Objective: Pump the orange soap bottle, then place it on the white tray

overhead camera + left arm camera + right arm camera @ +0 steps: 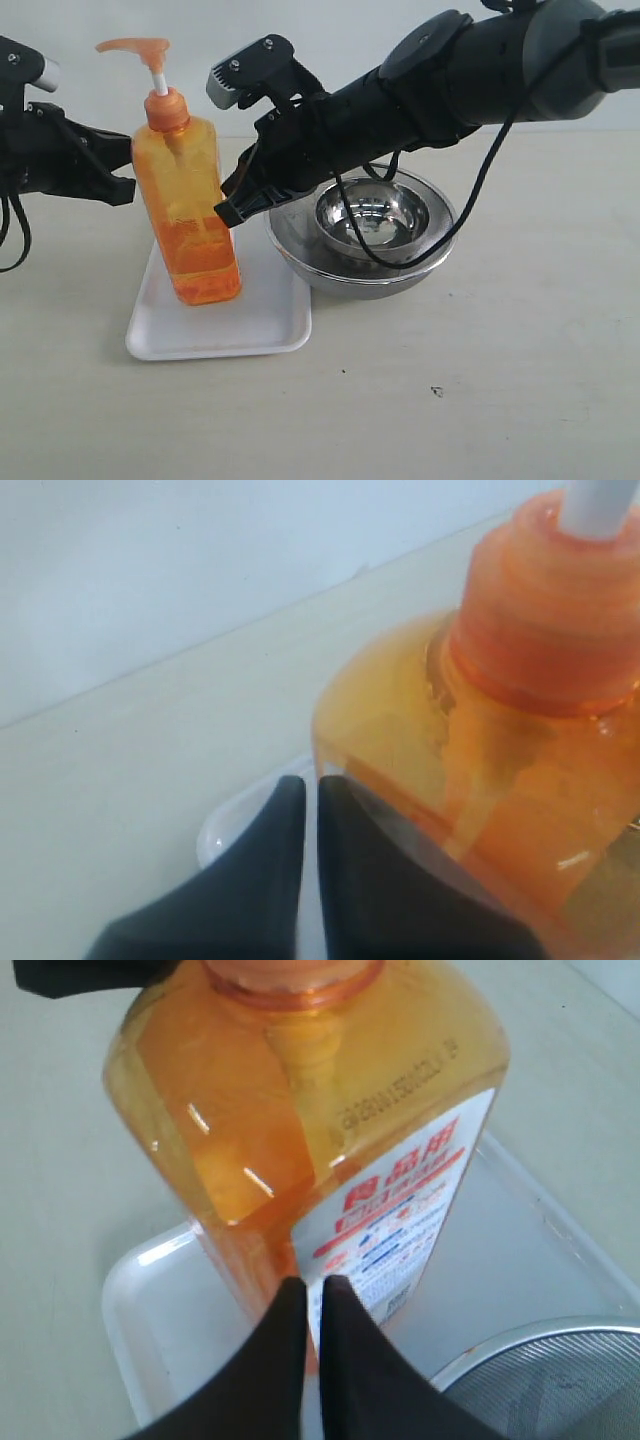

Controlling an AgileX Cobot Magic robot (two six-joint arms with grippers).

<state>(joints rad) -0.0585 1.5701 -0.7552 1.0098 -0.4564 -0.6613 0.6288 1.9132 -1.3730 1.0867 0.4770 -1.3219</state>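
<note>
The table [500, 380] is seen spread out beneath both grippers, and on it, directly below their fingertips, the white tray [262, 322] is laid flat. The orange soap bottle [188, 215] is found standing upright on that tray, flanked by the two grippers, its pump head raised on the white stem.

The right gripper [228, 212] is brought up against the bottle's labelled side, jaws pressed together on nothing. The left gripper [126, 186] is held at the opposite side near the shoulder, its jaws also drawn together with only a thin slit between them, nothing clamped. Whether either tip actually touches the plastic cannot be told.

As for progress, the placing is judged done, since the bottle is set squarely on the tray and gripped by neither hand. Whether the pump has been pressed cannot be read from these views; no soap is seen at the spout. If it has, only a withdrawal of the arms is left.

Now the count: one table, one tray and one bottle are noted. Two steel bowls are counted, the larger bowl [345, 280] just behind the right gripper under its arm, the smaller bowl [385, 222] nested inside it. Two grippers are tallied.
</note>
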